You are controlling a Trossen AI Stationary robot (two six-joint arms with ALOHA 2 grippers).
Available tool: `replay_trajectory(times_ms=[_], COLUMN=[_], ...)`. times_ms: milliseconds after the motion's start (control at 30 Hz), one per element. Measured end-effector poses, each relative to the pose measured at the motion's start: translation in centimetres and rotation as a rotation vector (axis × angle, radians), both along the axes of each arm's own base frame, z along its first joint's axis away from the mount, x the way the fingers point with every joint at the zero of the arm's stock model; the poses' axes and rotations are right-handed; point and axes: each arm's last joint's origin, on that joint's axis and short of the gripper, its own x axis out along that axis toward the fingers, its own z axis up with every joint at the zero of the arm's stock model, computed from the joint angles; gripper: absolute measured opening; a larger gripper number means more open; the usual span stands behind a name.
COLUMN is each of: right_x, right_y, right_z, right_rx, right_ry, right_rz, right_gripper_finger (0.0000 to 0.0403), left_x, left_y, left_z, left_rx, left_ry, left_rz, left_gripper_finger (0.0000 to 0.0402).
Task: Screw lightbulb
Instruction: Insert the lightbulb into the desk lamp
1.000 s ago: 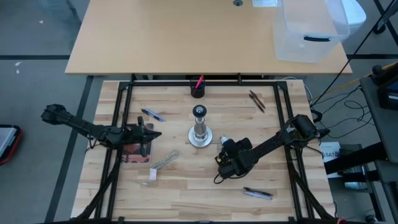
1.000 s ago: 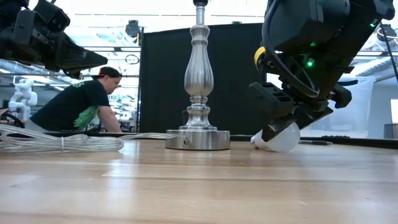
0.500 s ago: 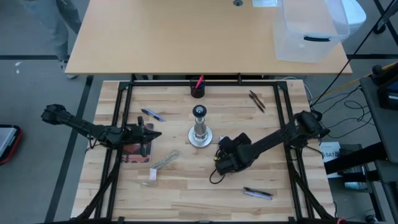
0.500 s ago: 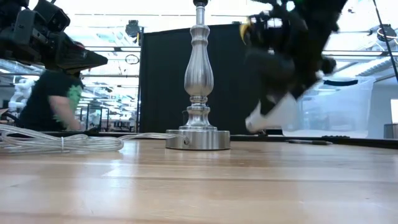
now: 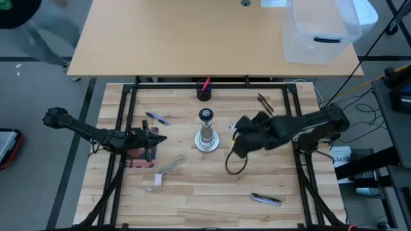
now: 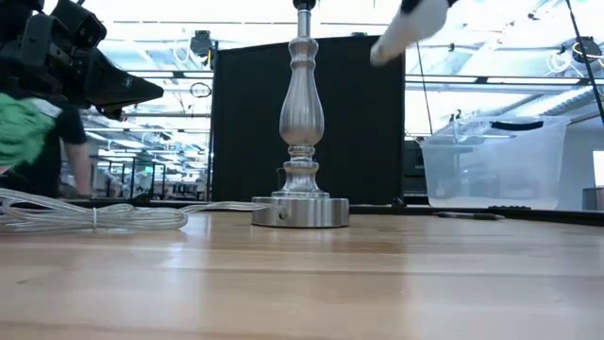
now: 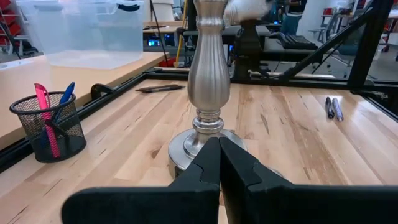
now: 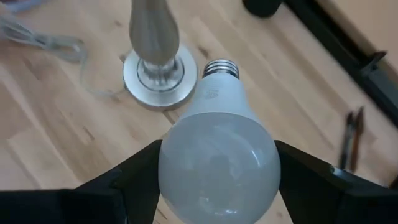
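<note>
1. The right gripper (image 8: 217, 180) holds the lightbulb (image 8: 216, 155) by its round globe: the 2 jaws are spread wide and press on opposite sides of the globe, with the frosted glass filling the gap between them.
2. The narrow silvery screw base sticks out forward past the jaws, so the bulb's long axis runs straight out from the gripper.
3. In the right wrist view the screw base points toward the lamp stand (image 8: 158, 56) and ends just beside the rim of its round foot, with the wooden surface (image 8: 50, 112) showing below it.
4. In the low view the lightbulb (image 6: 408, 26) is up in the air, well clear of the surface, to the right of the lamp stand (image 6: 300, 123) and about level with its top; it is tilted, with its narrow end lower and toward the stand.
5. From above, the right gripper (image 5: 243, 135) is just to the right of the lamp stand (image 5: 205, 131), not touching it.
6. The left gripper (image 5: 156, 139) hangs to the left of the lamp stand, its jaws pressed together on nothing, and faces the stand's foot.
7. A black mesh pen cup (image 5: 204, 93) stands behind the lamp stand, and a loose clear cable (image 5: 168, 168) lies in front of it to the left.
</note>
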Motion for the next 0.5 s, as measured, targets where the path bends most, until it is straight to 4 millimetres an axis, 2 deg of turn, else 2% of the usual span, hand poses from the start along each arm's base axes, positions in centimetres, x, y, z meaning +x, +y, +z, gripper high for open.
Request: replay_trajectory(times_ms=[267,367,500], right_x=[-2.2,-2.7,-2.9], right_y=[-2.7,-3.8,-5.3], right_z=[7.6,9.6,11.2], right_rx=[-0.025,-0.047,-0.044], right_ry=[-0.150,-0.203,-0.269], right_rz=[0.111,0.140,0.190], right_gripper_finger=[0.0263,0.0263,0.0264], left_x=[0.0,0.0,0.0], left_y=[0.0,0.0,0.0], left_z=[0.0,0.0,0.1], left_rx=[0.000,-0.001,-0.005], left_ry=[0.000,0.000,-0.013], left_rz=[0.000,0.000,0.000], left_gripper_finger=[0.0000,0.0000,0.0000])
